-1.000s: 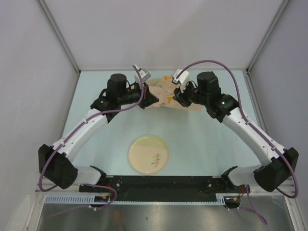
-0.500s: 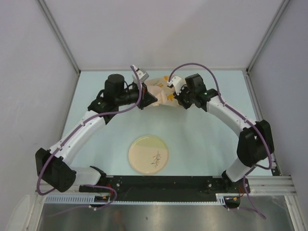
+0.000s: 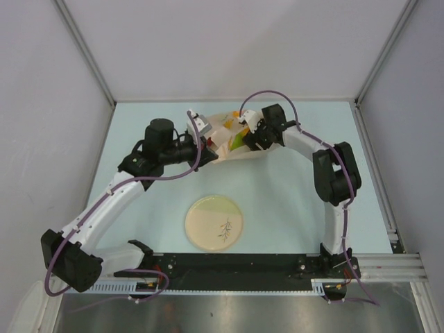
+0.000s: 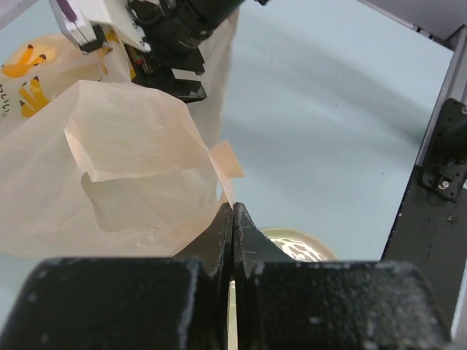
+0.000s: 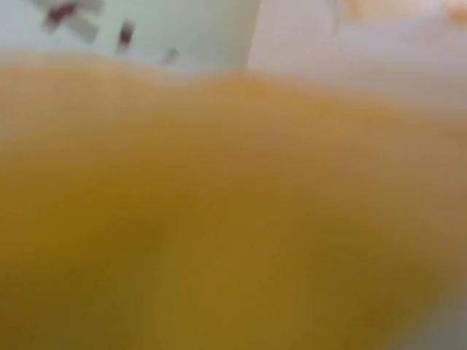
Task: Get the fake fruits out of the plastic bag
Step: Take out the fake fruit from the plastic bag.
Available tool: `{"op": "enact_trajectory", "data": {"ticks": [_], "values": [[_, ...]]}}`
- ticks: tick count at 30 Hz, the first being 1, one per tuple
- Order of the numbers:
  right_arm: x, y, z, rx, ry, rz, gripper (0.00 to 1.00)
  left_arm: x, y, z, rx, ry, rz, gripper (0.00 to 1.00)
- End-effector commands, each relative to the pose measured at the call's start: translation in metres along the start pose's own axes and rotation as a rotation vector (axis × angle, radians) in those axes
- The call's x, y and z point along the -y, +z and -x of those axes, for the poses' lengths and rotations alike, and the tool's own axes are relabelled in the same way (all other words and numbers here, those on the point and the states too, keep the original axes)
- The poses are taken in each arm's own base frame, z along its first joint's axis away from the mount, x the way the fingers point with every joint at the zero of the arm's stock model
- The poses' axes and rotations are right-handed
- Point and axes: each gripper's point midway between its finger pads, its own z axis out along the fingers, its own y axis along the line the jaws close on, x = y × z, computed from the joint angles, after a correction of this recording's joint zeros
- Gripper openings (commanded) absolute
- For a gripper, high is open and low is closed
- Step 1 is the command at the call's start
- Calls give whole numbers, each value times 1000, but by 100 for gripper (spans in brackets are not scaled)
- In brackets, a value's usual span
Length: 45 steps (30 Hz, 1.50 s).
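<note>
The peach-pink plastic bag [image 3: 220, 125] lies at the back middle of the table, and it fills the left half of the left wrist view [image 4: 124, 168]. My left gripper [image 3: 207, 143] is shut, pinching the bag's near edge at its fingertips [image 4: 233, 208]. My right gripper [image 3: 248, 137] reaches into the bag's mouth from the right [image 4: 182, 80]; its jaws are hidden. A green fruit [image 3: 237, 141] shows in the bag beside it. A blurred orange-yellow fruit surface [image 5: 233, 219] fills the right wrist view, very close.
A round beige plate [image 3: 214, 222] lies in the near middle of the table, partly visible behind my left fingers [image 4: 299, 244]. White walls enclose the table on three sides. The black base rail [image 3: 236, 263] runs along the near edge.
The right arm has folded up and its gripper has dropped deeper into the bag. The left gripper drew slightly left and nearer with the bag's edge. A green fruit now shows.
</note>
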Motion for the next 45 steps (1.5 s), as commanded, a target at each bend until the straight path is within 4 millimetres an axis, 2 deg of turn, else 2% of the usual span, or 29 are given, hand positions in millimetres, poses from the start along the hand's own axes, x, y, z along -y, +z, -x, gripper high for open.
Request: {"op": "enact_trajectory", "data": {"ticks": [1,2,4,5,6,7,8,9,10,13,14,17,18,19,22,23,25,26,27,29,33,34,39,42,45], "values": [[25,10,43,113,-61,11,85,-6,-2,2,-4,74,11,0],[27,19,38,102,-61,24,86,-6,-2,1,-9,78,12,0],[30,19,50,127,-84,35,86,-8,0,-1,-23,87,15,0],[32,21,53,132,-111,38,87,-9,0,0,-24,91,15,0],[26,28,48,123,-121,75,88,-9,1,-2,-32,91,12,0],[30,29,56,133,-142,76,89,-9,2,-1,-32,93,10,0],[28,34,55,123,-156,90,89,-11,3,-3,-38,88,12,0],[21,49,37,68,-155,126,89,-12,4,-4,-42,86,12,0],[29,48,49,83,-166,111,89,-13,5,-2,-40,89,17,0],[34,67,35,42,-180,120,89,-17,8,-3,-52,98,23,0],[38,70,40,50,-196,107,89,-19,8,-3,-55,102,28,0],[47,87,35,39,-243,80,89,-23,11,-5,-70,105,38,0],[53,90,41,45,-264,58,88,-26,14,-6,-78,104,41,0],[54,91,43,45,-252,50,85,-27,15,-7,-83,100,42,0],[64,74,61,69,-175,0,85,-30,17,-8,-95,98,52,0],[67,53,77,106,-115,-11,85,-31,17,-8,-95,99,52,0],[54,36,82,128,-50,36,85,-33,20,-13,-106,89,57,0],[45,17,96,169,1,67,85,-33,21,-14,-109,75,60,0],[31,14,92,164,29,110,85,-36,21,-18,-118,66,76,0],[6,3,100,180,102,188,85,-38,19,-21,-127,43,94,0],[-32,5,101,164,262,312,87,-41,12,-42,-177,10,133,0],[-40,9,95,149,289,332,87,-42,10,-44,-180,6,138,0],[-68,25,94,127,363,390,89,-42,9,-60,-204,-35,144,0],[-82,37,98,135,367,400,89,-42,8,-61,-204,-39,143,0],[-85,46,109,160,380,388,88,-41,5,-66,-218,-47,135,0]]}}
